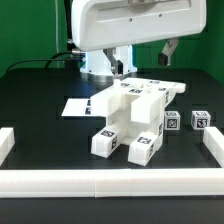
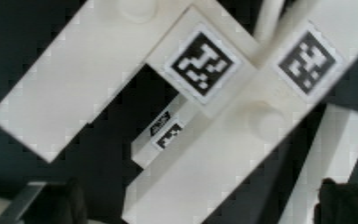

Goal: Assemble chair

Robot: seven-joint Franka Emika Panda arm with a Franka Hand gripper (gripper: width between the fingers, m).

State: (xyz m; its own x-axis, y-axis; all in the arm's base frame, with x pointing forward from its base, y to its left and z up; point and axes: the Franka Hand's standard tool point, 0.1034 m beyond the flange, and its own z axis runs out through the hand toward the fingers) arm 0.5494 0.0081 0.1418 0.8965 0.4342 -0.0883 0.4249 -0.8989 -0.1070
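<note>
Gripper: over rear edge of chair, fingers spread apart, apparently clasping nothing; wrist view dim at fingertips.
Chair: part-built white block assembly, table centre; tagged panels fill wrist view.
Two loose tagged blocks: just beside chair, exterior view's right.
Marker board: behind chair, exterior view's left.
Border rail: front edge.

Exterior view: set off the arm, slightly raised, facing it across the black table; mid-range, whole workspace framed. Wrist view: aimed at the chair from very close. Shared: chair's tagged parts.
</note>
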